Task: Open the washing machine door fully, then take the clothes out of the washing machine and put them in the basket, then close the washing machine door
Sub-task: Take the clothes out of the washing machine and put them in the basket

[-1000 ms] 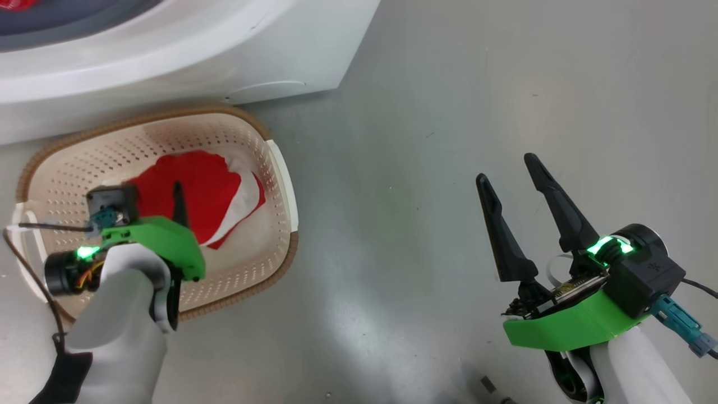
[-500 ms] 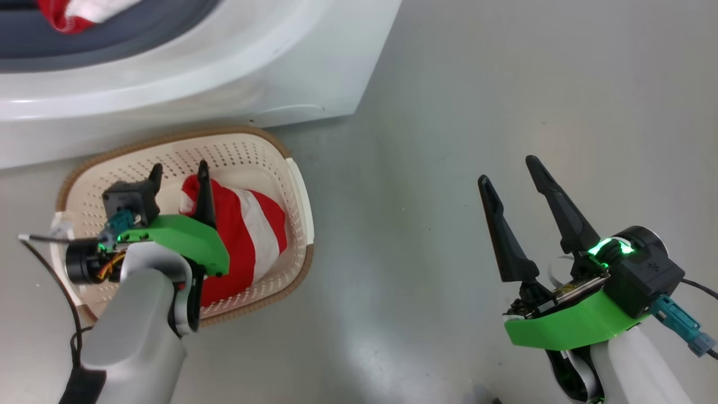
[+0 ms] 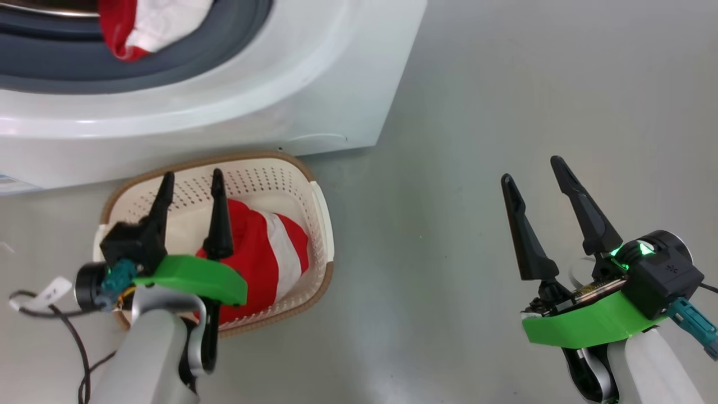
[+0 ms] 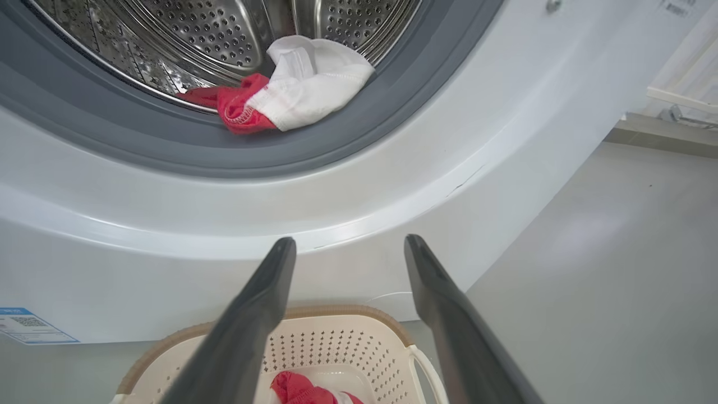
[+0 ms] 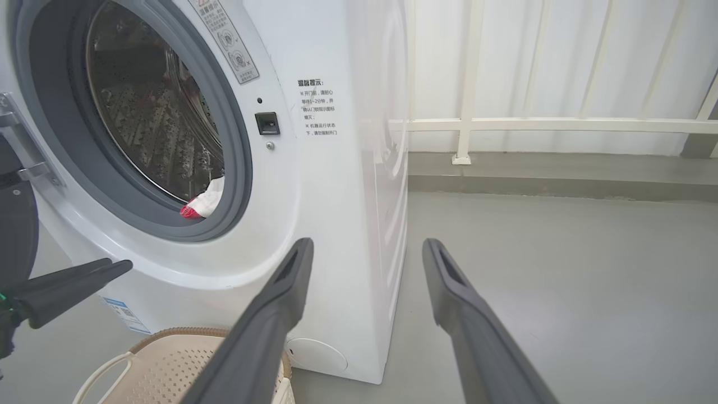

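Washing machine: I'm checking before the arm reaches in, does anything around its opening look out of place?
A red and white garment lies half out of the drum, draped over the grey seal. A thin dark line, like a scratch, marks the white front.

We have raised our left gripper point(image 3: 192, 174) up from the clothes point(image 3: 263, 252) in the basket point(image 3: 323, 224). Its tips now stand over the basket's far wall, the clothes lie bunched, and our head has tilted up.
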{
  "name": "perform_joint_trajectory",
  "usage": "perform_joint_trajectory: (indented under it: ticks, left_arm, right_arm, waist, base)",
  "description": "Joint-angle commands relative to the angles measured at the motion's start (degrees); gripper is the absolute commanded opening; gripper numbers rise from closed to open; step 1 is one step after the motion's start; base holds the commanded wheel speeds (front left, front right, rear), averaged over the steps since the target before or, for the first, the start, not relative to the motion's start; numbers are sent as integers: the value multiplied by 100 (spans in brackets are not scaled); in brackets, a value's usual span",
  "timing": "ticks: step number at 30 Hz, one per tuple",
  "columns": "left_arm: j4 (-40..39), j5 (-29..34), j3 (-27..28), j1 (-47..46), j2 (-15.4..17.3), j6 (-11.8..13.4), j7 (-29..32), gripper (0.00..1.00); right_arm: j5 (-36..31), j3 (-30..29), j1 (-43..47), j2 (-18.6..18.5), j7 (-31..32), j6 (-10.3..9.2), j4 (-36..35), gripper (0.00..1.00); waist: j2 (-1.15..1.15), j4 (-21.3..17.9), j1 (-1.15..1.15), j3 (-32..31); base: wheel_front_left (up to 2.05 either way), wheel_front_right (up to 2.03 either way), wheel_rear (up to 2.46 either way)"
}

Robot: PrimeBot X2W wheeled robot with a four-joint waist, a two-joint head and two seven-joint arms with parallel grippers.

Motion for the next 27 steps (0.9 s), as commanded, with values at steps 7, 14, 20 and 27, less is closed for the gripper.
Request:
perform_joint_trajectory:
  ticks: [7, 14, 20, 27]
  left_arm:
    - [-1108, 201, 193, 572, 266, 244, -51, 100]
    - [-1854, 216, 146, 1087, 391, 345, 72, 100]
    - [-2321, 197, 146, 1532, 465, 451, 138, 100]
    - [-2689, 230, 203, 1836, 520, 615, 137, 100]
  right_arm:
    - [-157, -26, 272, -6, -11, 29, -102, 100]
    - [-232, -91, 412, -6, 2, 29, -75, 100]
    - [-250, -166, 576, -6, 12, 29, -93, 100]
    - [-254, -209, 768, -6, 20, 29, -143, 100]
  waist:
    - [0, 215, 0, -479]
    - [0, 305, 0, -859]
    - [0, 330, 0, -1134]
    - [0, 360, 0, -1321]
  base:
    - [0, 0, 0]
    - [0, 0, 0]
    - [0, 0, 0]
    - [0, 0, 0]
